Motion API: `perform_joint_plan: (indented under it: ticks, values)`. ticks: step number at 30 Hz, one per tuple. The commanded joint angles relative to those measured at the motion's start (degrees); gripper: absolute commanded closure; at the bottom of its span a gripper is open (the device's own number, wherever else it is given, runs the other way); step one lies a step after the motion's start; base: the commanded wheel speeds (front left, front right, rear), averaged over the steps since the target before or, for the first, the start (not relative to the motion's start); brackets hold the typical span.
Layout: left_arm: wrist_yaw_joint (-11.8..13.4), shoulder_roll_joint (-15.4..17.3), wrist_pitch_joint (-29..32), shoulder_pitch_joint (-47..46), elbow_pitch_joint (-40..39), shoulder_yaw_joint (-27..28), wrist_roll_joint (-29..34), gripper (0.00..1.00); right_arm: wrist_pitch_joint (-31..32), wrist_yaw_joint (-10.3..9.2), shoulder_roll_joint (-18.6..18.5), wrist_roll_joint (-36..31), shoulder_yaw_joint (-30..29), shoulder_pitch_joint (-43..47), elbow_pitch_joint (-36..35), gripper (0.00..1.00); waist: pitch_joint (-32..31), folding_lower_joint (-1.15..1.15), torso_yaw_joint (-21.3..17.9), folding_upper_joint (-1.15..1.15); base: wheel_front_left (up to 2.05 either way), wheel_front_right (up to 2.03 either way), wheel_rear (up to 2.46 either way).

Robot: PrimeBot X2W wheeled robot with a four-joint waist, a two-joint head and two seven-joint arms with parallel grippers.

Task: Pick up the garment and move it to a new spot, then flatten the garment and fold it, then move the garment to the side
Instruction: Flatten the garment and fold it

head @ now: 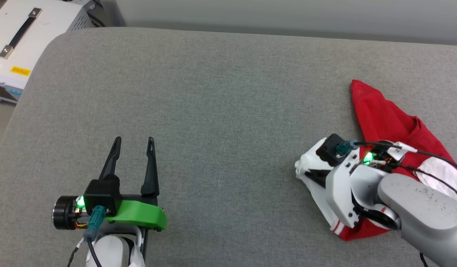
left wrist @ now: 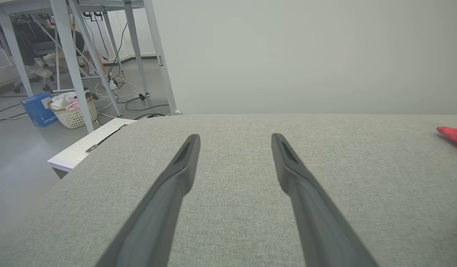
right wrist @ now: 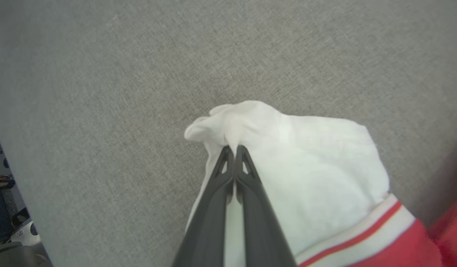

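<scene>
Head view: the garment [head: 384,115] lies on the padded surface [head: 228,92] at frame right, the right gripper [right wrist: 234,149] on its left part, the left gripper [head: 134,138] well apart at lower left.

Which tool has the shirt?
The right tool, shut on the shirt at its white sleeve; the left tool stands open over the grey table.

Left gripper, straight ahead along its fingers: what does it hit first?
Nothing looks in the way: the left gripper points across the grey surface toward the pale wall. The garment lies off to its right. Depth is unclear; whether it would graze the surface first can't be told.
</scene>
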Motion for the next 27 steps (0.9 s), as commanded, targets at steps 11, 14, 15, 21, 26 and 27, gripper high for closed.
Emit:
perform_joint_plan:
  ticks: [11, 14, 15, 21, 26, 27]
  values:
    - [0.0, -0.1, -0.3, 2.3, -0.5, 0.9, 0.6, 0.0, -10.6, -0.06, -4.6, -2.8, -20.4, 6.2, -9.4, 1.0, -4.2, -0.01, -4.2, 0.0, 0.0, 0.0, 0.0]
    - [-0.2, -0.1, -0.3, 2.4, -0.5, 0.9, 0.6, 0.0, -10.8, -0.06, -4.3, -4.9, -26.3, 7.6, -13.0, 1.0, -4.3, -0.01, -4.3, 0.0, 0.0, 0.0, 0.0]
    - [-0.3, -0.1, -0.3, 2.3, -0.5, 0.8, 0.6, 0.0, -10.6, -0.06, -4.0, -5.6, -28.1, 8.0, -14.4, 1.0, -4.2, -0.01, -4.1, 0.0, 0.0, 0.0, 0.0]
    - [-0.5, -0.1, -0.3, 1.7, -0.9, 0.7, 0.6, 0.0, -8.7, -0.06, 0.3, -10.0, -34.5, 7.2, -19.9, 1.0, -2.8, -0.01, -2.6, 0.0, 0.0, 0.0, 0.0]
    - [-0.5, -0.2, -0.3, 0.5, -0.9, 0.4, 0.4, 0.0, -7.2, -0.06, 5.6, -12.5, -33.3, 2.9, -19.4, 1.0, -0.8, -0.01, -0.8, 0.0, 0.0, 0.0, 0.0]
    - [-0.5, -0.2, -0.3, 0.3, -0.9, 0.4, 0.4, 0.0, -6.7, -0.06, 6.9, -12.6, -32.0, 1.7, -18.4, 1.0, -0.3, -0.01, -0.5, 0.0, 0.0, 0.0, 0.0]
